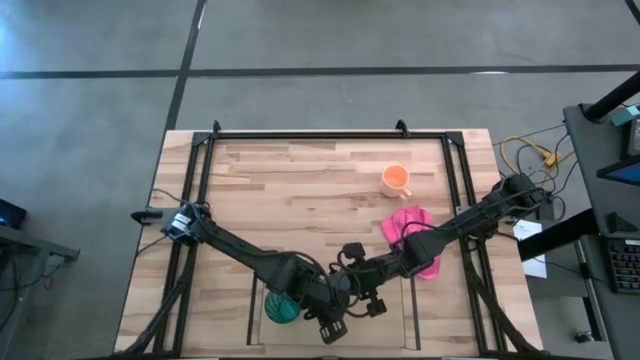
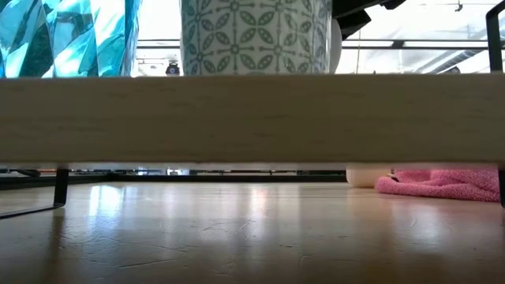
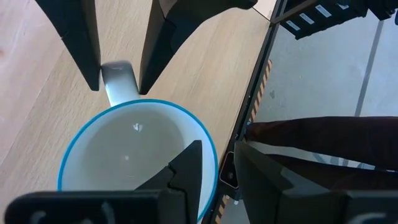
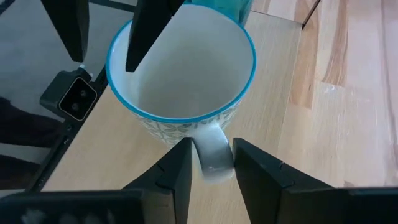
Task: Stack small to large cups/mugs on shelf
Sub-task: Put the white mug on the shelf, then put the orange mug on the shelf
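- Right gripper (image 4: 210, 163): fingers spread, straddling the white mug's handle (image 4: 211, 155) without pinching it.
- Left gripper (image 3: 217, 171): fingers apart astride the white mug (image 3: 134, 155) rim's far side, opposite the handle.
- The mug stands upright on the shelf (image 2: 252, 118), just beside the teal tumbler (image 1: 281, 307).
- The orange mug (image 1: 396, 180) sits well apart, nearer the right arm, beyond the pink cloth (image 1: 408, 226).

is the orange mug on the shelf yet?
No. In the high view the orange mug stands alone on the open table, far from the shelf, beyond the pink cloth.
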You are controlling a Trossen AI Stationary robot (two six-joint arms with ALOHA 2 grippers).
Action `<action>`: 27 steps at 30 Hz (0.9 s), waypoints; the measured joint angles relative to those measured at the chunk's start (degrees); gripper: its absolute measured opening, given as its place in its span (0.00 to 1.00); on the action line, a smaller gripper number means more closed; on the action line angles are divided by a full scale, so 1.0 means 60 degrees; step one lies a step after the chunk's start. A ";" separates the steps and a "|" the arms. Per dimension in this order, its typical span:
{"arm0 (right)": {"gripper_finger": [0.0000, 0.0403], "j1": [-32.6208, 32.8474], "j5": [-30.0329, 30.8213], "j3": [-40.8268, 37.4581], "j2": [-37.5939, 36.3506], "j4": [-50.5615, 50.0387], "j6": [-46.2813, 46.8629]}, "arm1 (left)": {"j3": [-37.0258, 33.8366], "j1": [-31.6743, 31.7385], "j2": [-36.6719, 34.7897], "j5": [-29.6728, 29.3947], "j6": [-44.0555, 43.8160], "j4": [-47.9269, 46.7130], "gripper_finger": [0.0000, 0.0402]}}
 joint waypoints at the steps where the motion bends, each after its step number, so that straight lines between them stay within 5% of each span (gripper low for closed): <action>1: 0.27 0.0000 -0.0003 -0.0001 0.0000 -0.0014 0.0059 | -0.0004 0.0007 0.0000 0.0000 0.0000 0.0001 0.20; 27: 0.22 0.0130 -0.0585 0.1550 -0.0703 -0.2835 0.0746 | -0.0011 0.0046 -0.0004 -0.0022 -0.0049 0.0040 0.20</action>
